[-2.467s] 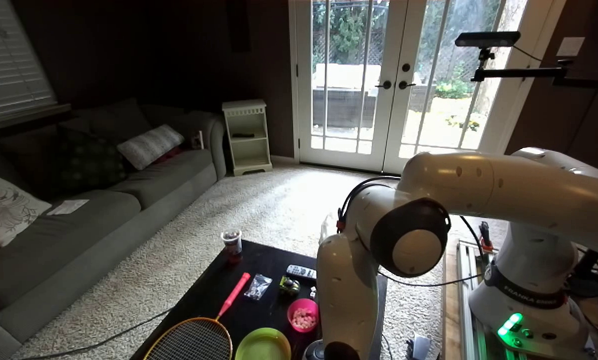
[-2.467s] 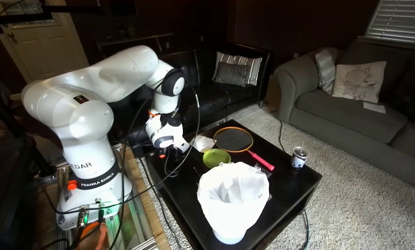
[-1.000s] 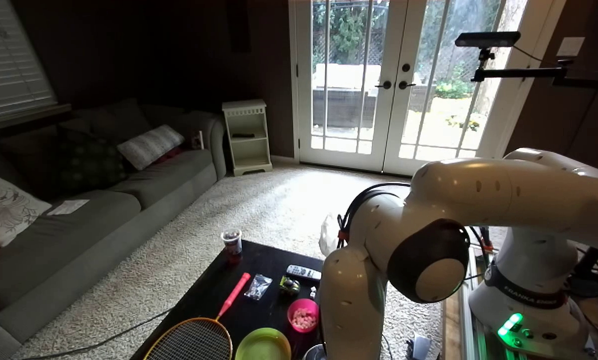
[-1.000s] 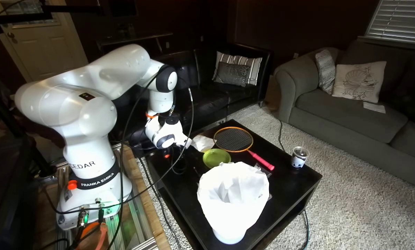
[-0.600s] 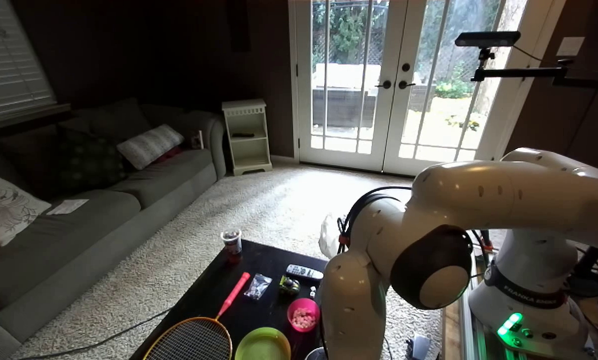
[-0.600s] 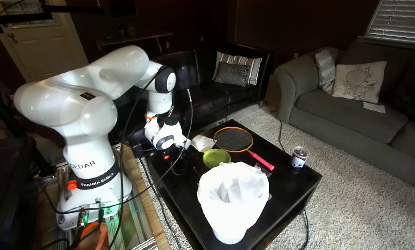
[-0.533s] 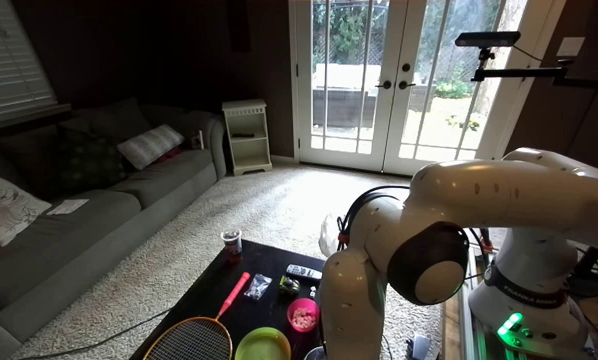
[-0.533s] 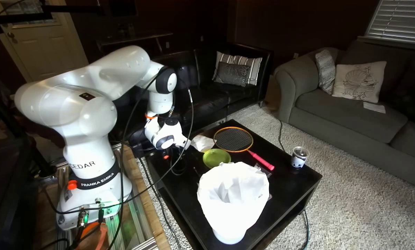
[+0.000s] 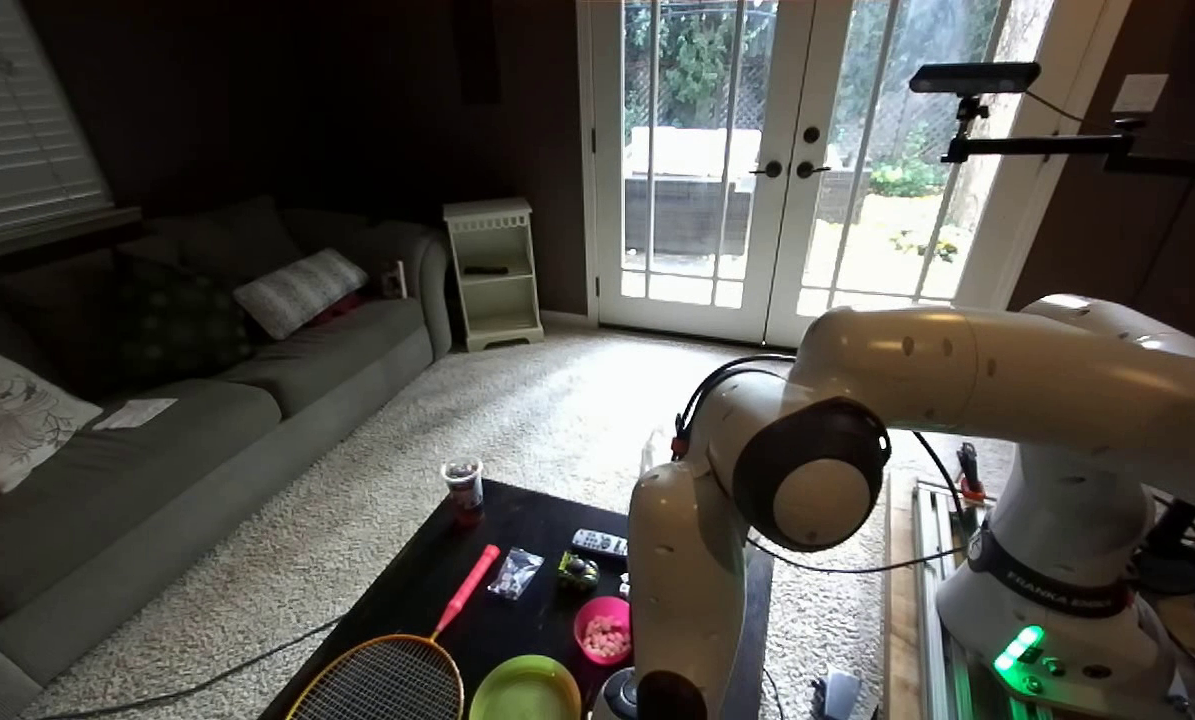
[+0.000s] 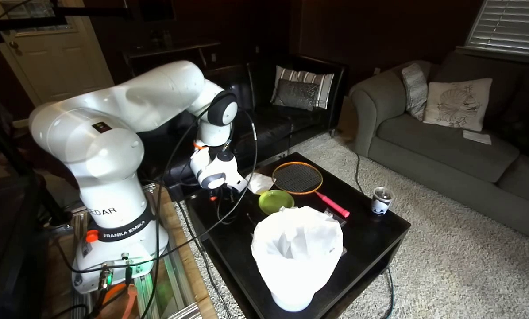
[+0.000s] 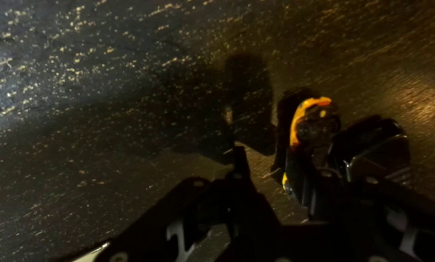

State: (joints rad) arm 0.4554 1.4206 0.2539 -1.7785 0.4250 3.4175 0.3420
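Okay, so the gripper [image 11: 283, 160] has its jaws spread apart, and a black-and-orange thing [image 11: 296, 122] sits right of centre in the wrist view, on the dark tabletop [image 11: 93, 189].

Dark table [image 9: 537, 520]: pink bowl [image 9: 602, 606] of pale bits [image 9: 607, 638] near green plate [image 9: 525, 690]; racket [image 9: 387, 680], handle [image 9: 468, 592] end near cup [image 9: 464, 490]. Remote [image 9: 599, 543], one end hidden behind robot arm [image 9: 907, 380].
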